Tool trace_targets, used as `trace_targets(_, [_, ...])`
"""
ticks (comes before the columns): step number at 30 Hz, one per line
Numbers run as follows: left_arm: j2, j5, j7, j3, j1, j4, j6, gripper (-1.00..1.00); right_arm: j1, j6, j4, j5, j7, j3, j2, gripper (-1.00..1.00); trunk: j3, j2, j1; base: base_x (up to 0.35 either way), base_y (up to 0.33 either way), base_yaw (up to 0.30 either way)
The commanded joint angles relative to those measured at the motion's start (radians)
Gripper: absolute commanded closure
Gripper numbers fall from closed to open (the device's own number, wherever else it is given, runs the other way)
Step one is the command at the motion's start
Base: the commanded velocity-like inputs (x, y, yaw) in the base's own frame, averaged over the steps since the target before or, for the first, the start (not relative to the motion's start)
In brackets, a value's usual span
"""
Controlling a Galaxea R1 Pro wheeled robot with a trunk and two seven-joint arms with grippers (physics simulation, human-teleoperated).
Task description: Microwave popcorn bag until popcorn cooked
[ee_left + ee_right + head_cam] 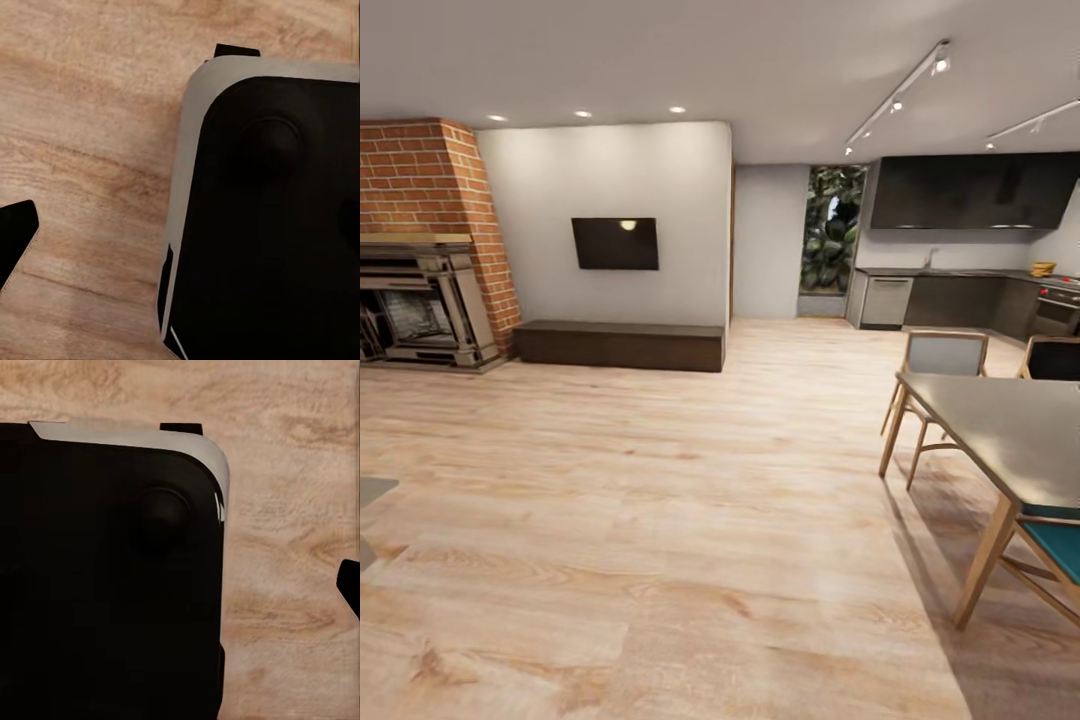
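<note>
**A big room, with the kitchen far away**

We see a wide room with a light wood floor (660, 560). The kitchen (970, 250) is far off on the right. It has dark cabinets (970, 190) up high and a long grey surface (950, 272) below them. A small yellow thing (1043, 268) sits at the right end of that surface, but it is too small for us to tell what it is. We cannot make out the popcorn bag or the microwave from here.

Near us on the right stands a dining table (1020, 430) with wooden chairs (940, 365) around it. Far on the left is a brick fireplace (425, 250). A dark TV (615, 243) hangs on the pale wall, with a low dark bench (620, 345) under it.

In both wrist views we look down at the wood floor and at the robot's black base with its grey edge (187, 150). A dark tip of the left fingers (15, 236) shows at one edge, and a dark tip of the right fingers (351, 585) at another. We cannot tell how far open either pair is, or whether they hold anything.
</note>
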Motion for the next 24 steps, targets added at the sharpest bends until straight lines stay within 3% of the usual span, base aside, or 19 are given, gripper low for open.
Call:
trace_targets(1, [-0.001,0.000,0.000,0.005,0.001,-0.002,0.001,-1.00,-0.001,-0.004,0.001,0.000,0.004,0.000,0.000,-1.00,-0.001,0.000,0.001,0.341,0.000,-0.177])
trace_targets(17, [-0.003,0.000,0.000,0.005,0.001,-0.002,0.001,-1.00,-0.001,-0.004,0.001,-0.001,0.004,-0.002,-0.001,-1.00,-0.001,0.000,0.001,0.341,0.000,-0.184])
trace_targets(24, [-0.003,0.000,0.000,0.005,0.001,-0.002,0.001,-1.00,-0.001,-0.004,0.001,-0.001,0.004,-0.001,-0.001,-1.00,-0.001,0.000,0.001,0.341,0.000,-0.043])
